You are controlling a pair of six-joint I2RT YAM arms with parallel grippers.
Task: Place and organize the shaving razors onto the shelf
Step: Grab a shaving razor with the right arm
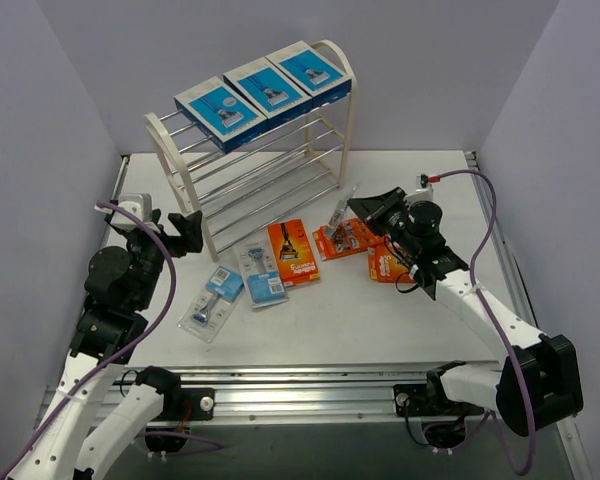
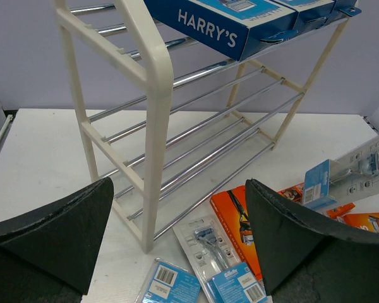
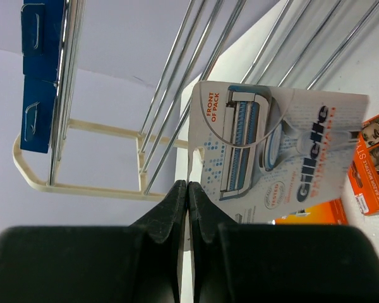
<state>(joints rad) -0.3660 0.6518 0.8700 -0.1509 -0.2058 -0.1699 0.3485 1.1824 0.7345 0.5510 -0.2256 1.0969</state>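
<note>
Right of the shelf, right fingers pinch a blister pack by its card corner; likely light, stiff, slick, may pivot. Left fingers spread, empty.

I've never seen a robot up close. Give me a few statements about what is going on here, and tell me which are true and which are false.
1. Three blue boxes sit on the shelf's top tier. True.
2. The left jaws are clamped on an orange pack. False: they stand wide open and hold nothing.
3. The right jaws are shut on a Gillette blister pack. True.
4. Orange packs fill the shelf's lower tiers. False: those tiers are bare, and the three orange packs lie on the table.
5. Two more clear blister packs lie on the table. True.
</note>
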